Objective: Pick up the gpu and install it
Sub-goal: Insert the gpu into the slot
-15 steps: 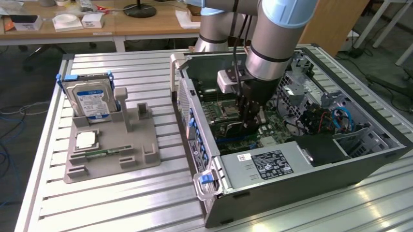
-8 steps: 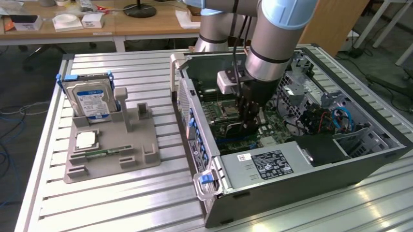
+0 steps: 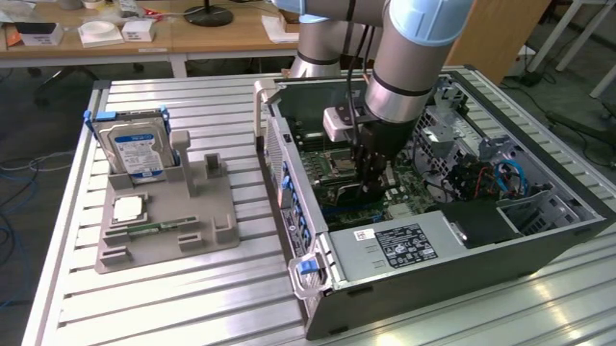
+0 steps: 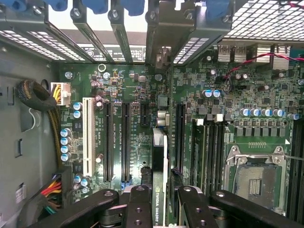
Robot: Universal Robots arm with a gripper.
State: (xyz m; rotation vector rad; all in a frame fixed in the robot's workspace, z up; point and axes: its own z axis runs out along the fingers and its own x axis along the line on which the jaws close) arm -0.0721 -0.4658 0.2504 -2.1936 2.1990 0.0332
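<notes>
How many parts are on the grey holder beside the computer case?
3. A hard drive stands at the far end of the holder, a silver chip lies in the middle, and a memory stick lies near the front. Smaller parts may be hidden.

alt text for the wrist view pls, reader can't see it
The hand grips the gpu edge-on, standing it upright over the motherboard inside the open computer case. Long expansion slots run alongside the card, and the empty CPU socket sits off to one side.
</notes>
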